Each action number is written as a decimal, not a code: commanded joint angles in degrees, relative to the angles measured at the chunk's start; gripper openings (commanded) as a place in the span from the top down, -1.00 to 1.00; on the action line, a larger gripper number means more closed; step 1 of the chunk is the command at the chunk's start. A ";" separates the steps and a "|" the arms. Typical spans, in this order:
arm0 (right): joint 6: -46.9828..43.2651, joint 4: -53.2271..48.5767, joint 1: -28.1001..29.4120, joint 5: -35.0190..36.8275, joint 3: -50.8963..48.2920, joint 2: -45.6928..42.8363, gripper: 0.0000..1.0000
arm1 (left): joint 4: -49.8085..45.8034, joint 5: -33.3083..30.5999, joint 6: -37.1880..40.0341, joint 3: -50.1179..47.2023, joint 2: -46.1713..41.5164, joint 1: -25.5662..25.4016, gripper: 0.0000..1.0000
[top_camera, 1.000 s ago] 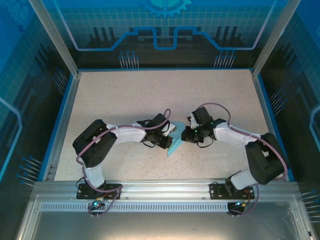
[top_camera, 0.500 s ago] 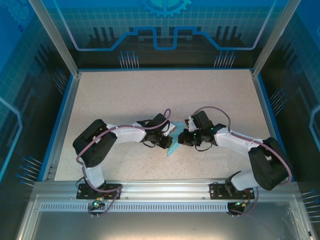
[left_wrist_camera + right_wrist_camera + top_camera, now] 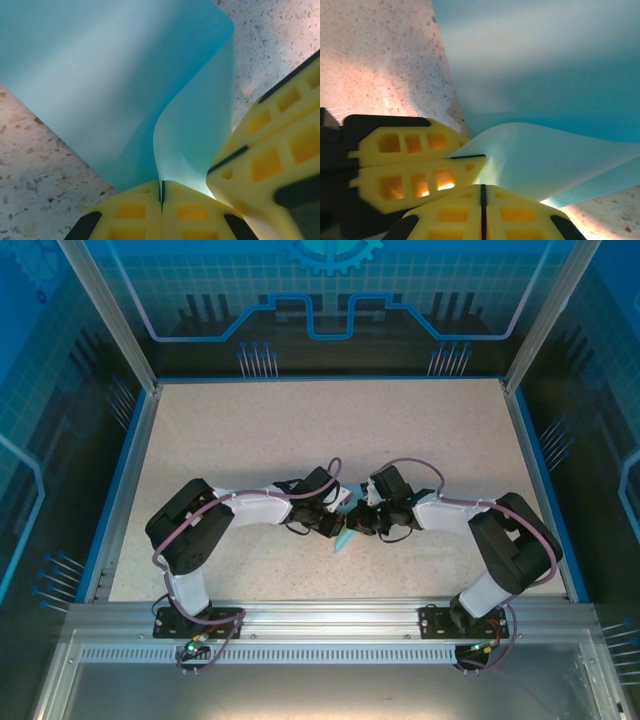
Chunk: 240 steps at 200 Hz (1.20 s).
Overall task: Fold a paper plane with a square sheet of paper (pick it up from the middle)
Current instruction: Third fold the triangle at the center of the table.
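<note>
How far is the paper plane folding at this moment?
Done: the sheet is bent over, one flap curling up. In hand: left pincer is shut on it, right pincer is shut but empty. Left: pressing creases; no pointed plane shape yet.

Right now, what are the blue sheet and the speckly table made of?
The blue sheet: thin matte paper, by its soft curl and thin edge. The table: smooth speckled surface, maybe stone or laminate; the look leaves it open.

Left claw (image 3: 338, 524) and right claw (image 3: 360, 522) meet tip-to-tip, both clamped.
</note>
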 commanded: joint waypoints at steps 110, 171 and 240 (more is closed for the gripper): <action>-1.48 7.95 -3.51 -2.21 -5.47 -2.37 0.74 | -1.03 0.71 2.78 0.79 1.95 0.40 0.96; -2.45 9.56 -6.89 -3.94 -4.33 2.05 0.75 | -1.16 1.06 2.61 1.09 1.95 0.38 0.96; -3.28 6.13 -7.92 -1.59 -4.12 1.41 0.75 | -2.14 1.17 3.10 1.23 2.12 0.33 0.96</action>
